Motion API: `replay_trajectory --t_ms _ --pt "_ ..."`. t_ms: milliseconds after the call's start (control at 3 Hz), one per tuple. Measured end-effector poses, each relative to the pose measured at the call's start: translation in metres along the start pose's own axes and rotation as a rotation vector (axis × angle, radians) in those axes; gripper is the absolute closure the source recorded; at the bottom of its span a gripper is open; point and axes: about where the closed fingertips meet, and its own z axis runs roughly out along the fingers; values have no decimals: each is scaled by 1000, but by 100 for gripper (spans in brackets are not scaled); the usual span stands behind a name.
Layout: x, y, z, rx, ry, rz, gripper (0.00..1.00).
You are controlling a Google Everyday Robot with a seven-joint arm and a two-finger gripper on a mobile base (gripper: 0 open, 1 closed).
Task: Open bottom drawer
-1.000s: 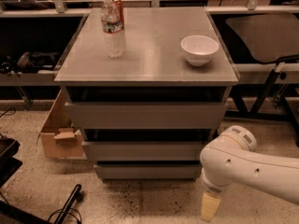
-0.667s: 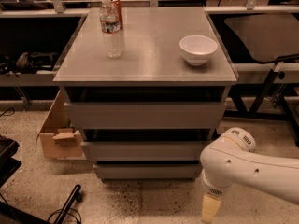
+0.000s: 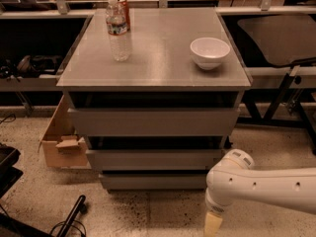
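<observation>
The bottom drawer point(image 3: 153, 180) is the lowest, narrowest grey front of the cabinet, just above the floor; its front looks closed. Two wider grey drawer fronts point(image 3: 153, 121) sit above it. My white arm point(image 3: 261, 184) reaches in from the lower right, and its elbow is beside the bottom drawer's right end. My gripper point(image 3: 213, 224) shows as a cream tip pointing down at the frame's bottom edge, right of and below the drawer, not touching it.
A water bottle point(image 3: 118, 31) with a can behind it and a white bowl point(image 3: 210, 52) stand on the cabinet top point(image 3: 158, 58). A cardboard box point(image 3: 61, 142) sits on the floor at left. Black gear point(image 3: 10, 167) lies bottom left. Table legs point(image 3: 284, 93) stand right.
None of the drawers has moved. The arm and gripper stay at the lower right.
</observation>
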Motion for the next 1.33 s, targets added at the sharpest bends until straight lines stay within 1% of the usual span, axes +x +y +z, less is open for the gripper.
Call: replay_trajectory --t_ms 333,667,1000,1333 --pt "-12 -3 53 15 -57 10 0" --pt "-29 -18 94 63 -114 7 0" --pt "-45 -38 120 109 -149 -8 0" --pt "-71 -54 153 121 -142 -48 0"
